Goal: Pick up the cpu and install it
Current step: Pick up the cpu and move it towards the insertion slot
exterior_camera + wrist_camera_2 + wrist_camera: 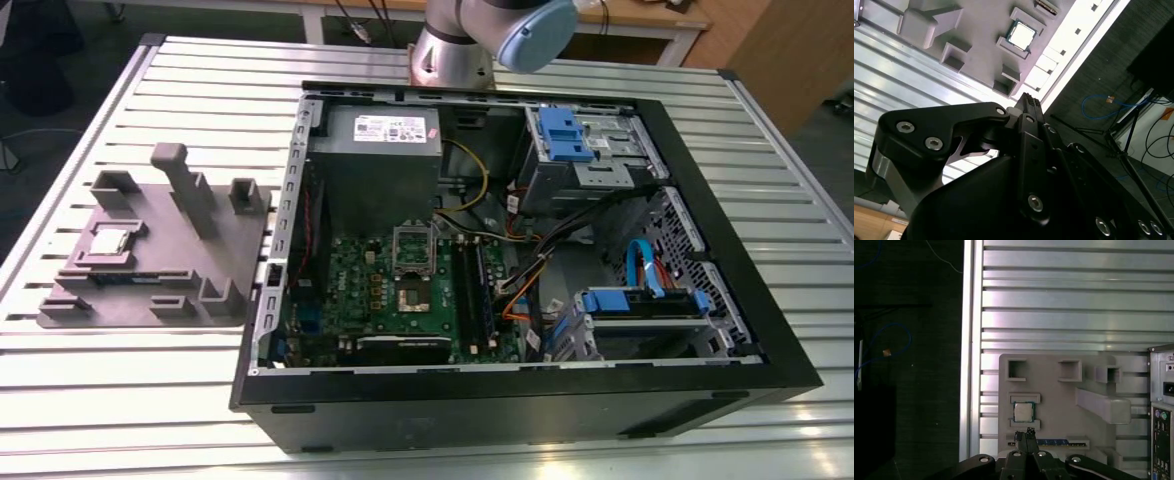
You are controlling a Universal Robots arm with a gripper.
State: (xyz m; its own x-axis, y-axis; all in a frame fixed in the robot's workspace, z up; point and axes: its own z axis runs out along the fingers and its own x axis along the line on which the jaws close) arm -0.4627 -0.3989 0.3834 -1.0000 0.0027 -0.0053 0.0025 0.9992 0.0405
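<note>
One small flat square silver-grey cpu (110,240) sits pocketed in a grey moulded tray (234,250), 9 o'clock of the black PC case (534,405) in the exterior view. Our black hand (1027,432) hangs clenched, empty. We judge the cpu light, stiff, slick, fragile: grip opp. edges.

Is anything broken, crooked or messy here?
Nothing stands out. The cpu lies flat in its pocket on the grey holder. The open computer case looks whole, and nothing is spilled on the table.
</note>
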